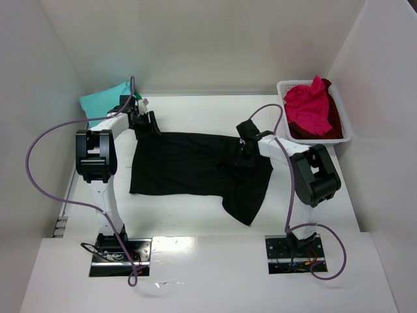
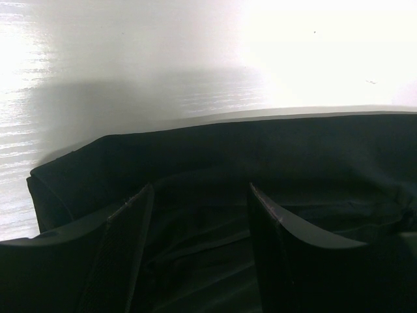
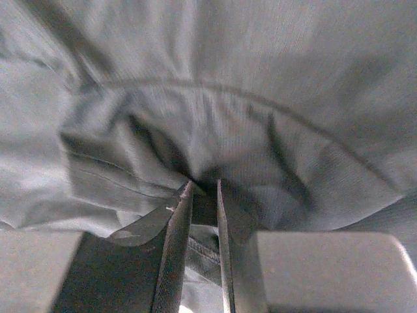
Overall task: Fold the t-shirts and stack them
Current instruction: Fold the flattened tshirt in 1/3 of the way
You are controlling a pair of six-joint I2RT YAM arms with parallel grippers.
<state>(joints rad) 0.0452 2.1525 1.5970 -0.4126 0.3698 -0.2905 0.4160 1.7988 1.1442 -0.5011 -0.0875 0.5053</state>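
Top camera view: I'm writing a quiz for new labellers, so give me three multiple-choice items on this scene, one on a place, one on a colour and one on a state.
1. Where does the white basket stand?
A. far right corner of the table
B. far left corner
C. between the arm bases

2. What colour is the shirt spread flat in the middle?
A. teal
B. pink
C. black

3. How is the right end effector?
A. wide open over bare table
B. closed on a fold of the shirt
C. gripping the basket

Answers: 1 A, it sits at the back right; 2 C, the flat cloth is black; 3 B, the right wrist view shows it pinching a fold.
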